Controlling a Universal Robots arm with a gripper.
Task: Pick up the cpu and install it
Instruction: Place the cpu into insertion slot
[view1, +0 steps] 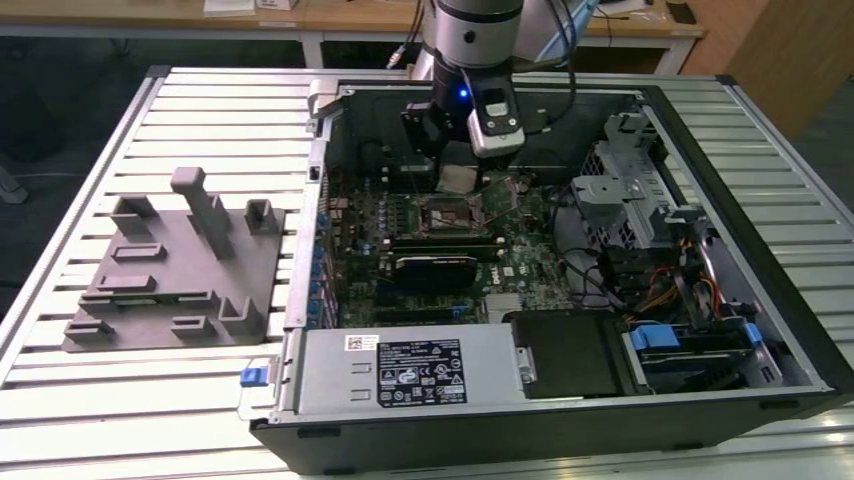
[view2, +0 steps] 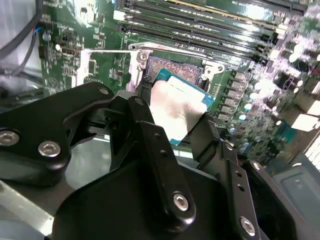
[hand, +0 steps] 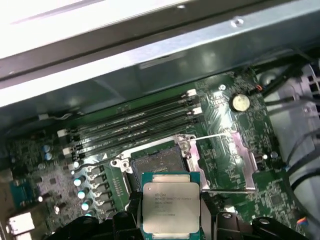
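Evidently we were mid-install: our black pincer (hand: 171, 222) pinched the small, flat, silvery-topped square cpu (hand: 171, 206) at its fingertips, just short of the dark, metal-framed open socket (hand: 156, 162) beneath; seating would demand squared edges, gentle descent.

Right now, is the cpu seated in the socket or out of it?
Out. The gripper holds the cpu by its edges, clear of the socket, whose contact area lies bare.

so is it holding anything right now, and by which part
The small flat square cpu with a silvery metal top, pinched at two opposite edges between the gripper's black fingers.
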